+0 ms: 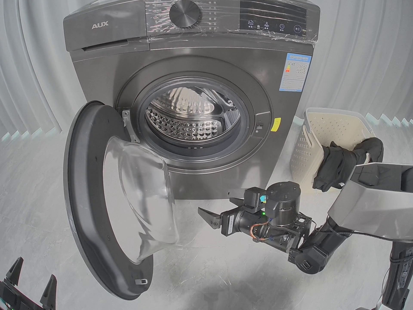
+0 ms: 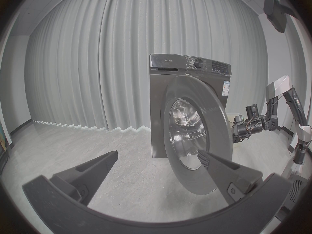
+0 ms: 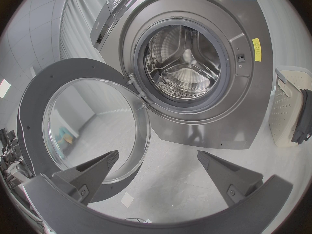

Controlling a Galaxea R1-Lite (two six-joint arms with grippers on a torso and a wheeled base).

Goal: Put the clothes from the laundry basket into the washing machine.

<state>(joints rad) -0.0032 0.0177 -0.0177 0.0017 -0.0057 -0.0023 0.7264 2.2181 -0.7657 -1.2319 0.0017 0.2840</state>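
The grey washing machine [image 1: 193, 65] stands with its round door [image 1: 90, 203] swung wide to the left, and its steel drum [image 1: 193, 113] holds nothing. A cream laundry basket [image 1: 340, 128] sits to the machine's right, with black clothes [image 1: 344, 160] draped over its front rim. My right gripper [image 1: 217, 207] hovers low before the machine, below the opening, open and holding nothing, left of the basket. In the right wrist view the right gripper [image 3: 157, 153] faces the drum [image 3: 185, 62], with the basket [image 3: 286, 114] and clothes [image 3: 304, 117] off to the side. My left gripper [image 1: 30, 280] is open, low and left of the door.
The open door [image 2: 195, 134] juts out over the pale floor [image 1: 223, 272] between the two arms. Grey curtains [image 1: 26, 57] hang behind the machine. Open floor lies in front of the machine and basket.
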